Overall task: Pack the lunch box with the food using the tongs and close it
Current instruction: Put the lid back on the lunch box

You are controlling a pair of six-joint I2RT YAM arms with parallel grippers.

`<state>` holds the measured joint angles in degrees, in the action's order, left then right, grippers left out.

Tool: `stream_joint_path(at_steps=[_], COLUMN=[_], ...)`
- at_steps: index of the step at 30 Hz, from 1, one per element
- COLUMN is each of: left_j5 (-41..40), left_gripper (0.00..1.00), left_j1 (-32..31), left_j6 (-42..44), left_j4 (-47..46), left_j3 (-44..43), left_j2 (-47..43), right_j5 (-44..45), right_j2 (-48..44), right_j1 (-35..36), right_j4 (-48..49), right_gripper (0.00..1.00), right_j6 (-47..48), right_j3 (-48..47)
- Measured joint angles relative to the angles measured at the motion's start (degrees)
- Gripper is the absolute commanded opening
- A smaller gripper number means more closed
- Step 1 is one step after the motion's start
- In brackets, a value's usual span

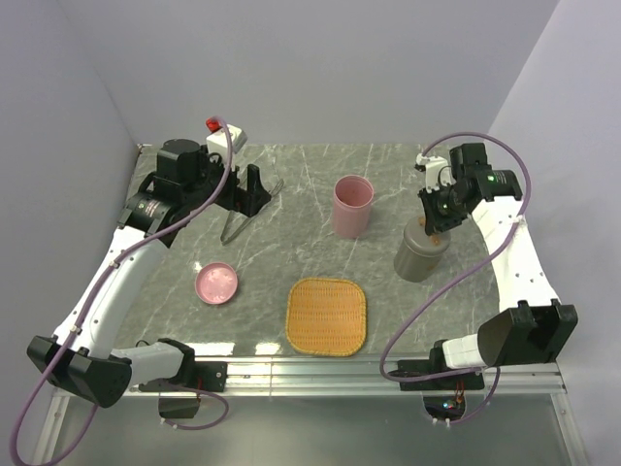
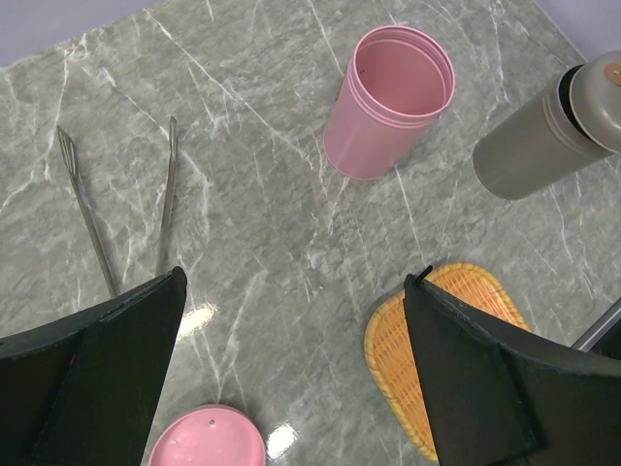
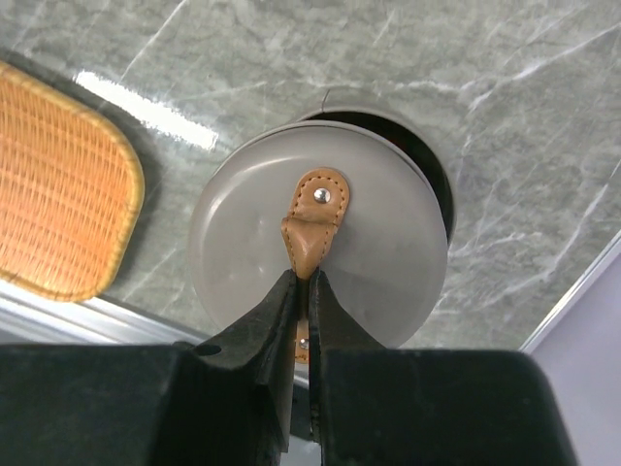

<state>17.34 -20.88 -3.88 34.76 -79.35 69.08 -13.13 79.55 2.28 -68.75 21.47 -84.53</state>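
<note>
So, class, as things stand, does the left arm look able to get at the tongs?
Probably yes. The left gripper hangs open some way from the tongs, which lie flat on the table with nothing resting on them. The pink cup stands well off to the side.

**Robotics laboratory test cell.** A marble-patterned table (image 1: 310,184) is boxed in on three sides by bare pale walls (image 1: 320,68). Along its near edge runs an aluminium rail (image 1: 330,374) to which the left arm (image 1: 102,286) and right arm (image 1: 514,254) are bolted, each trailing a loose purple cable (image 1: 412,322), and a small white part with a red piece (image 1: 223,136) sits on the left arm's wrist. A few homely items, among them a pink cup (image 1: 351,206) and a woven tray (image 1: 327,316), stand as isolated props on the table.
</note>
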Motion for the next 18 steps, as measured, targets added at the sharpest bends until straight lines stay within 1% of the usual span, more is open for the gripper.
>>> stream_joint_path(at_steps=[9,18], left_j5=[0.22,0.76], left_gripper=[1.00,0.99], left_j1=[0.59,0.87], left_j6=[-0.02,-0.20], left_j4=[0.09,0.00], left_j3=[0.00,0.17], left_j2=[0.00,0.00], right_j5=[0.33,0.07], right_j2=[-0.90,-0.92], right_j1=[-0.28,-2.16], right_j4=[6.51,8.33], right_gripper=[0.00,0.00], right_j6=[-1.14,-1.25], right_j3=[5.11,6.23])
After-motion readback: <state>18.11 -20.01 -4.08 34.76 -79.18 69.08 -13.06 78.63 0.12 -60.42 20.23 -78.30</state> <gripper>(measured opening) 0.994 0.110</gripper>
